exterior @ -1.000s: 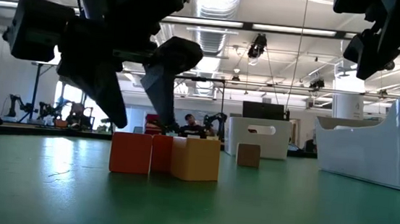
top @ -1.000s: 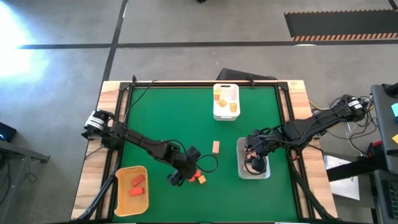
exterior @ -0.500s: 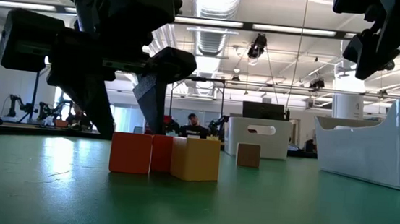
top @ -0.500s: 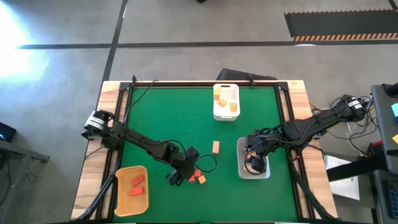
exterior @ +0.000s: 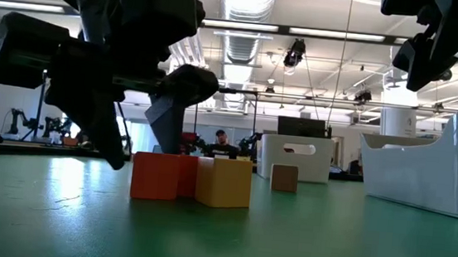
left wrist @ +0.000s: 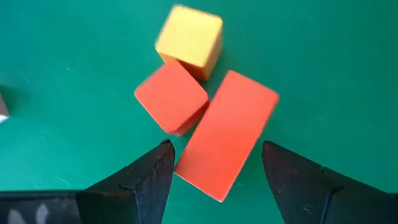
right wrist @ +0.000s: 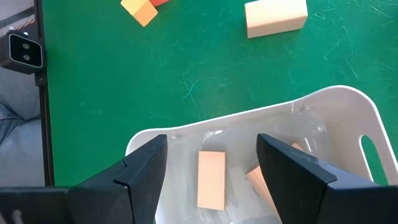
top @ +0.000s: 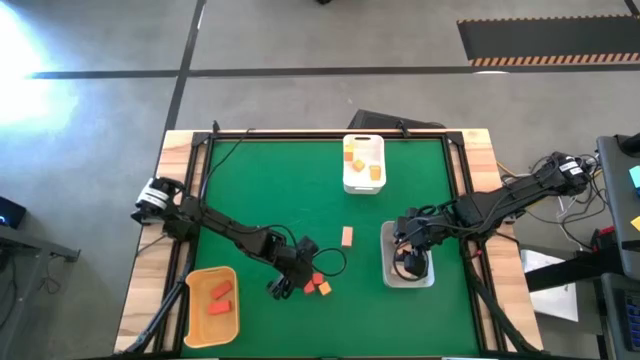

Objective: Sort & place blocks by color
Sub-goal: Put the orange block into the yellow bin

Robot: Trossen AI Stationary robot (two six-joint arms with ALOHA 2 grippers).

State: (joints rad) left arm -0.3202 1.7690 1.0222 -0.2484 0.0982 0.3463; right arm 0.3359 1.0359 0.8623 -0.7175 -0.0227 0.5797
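A red bar lies flat on the green mat, with a red cube against its side and an orange-yellow cube just beyond. My left gripper is open and low over the mat, slanting down; its fingers stand on either side of the bar's near end, and I see no touch. In the high view it is at the near middle. My right gripper hangs open and holds nothing, above the clear tray. A tan block rests alone on the mat.
The yellow tray at the near left holds red blocks. The white tray at the far middle holds orange-yellow blocks. Tan blocks lie in the clear tray. Black frame rails run along the table's edges.
My left gripper has sunk a little toward the mat, its open fingers coming down around the red bar's end. The gap between its fingers is unchanged.
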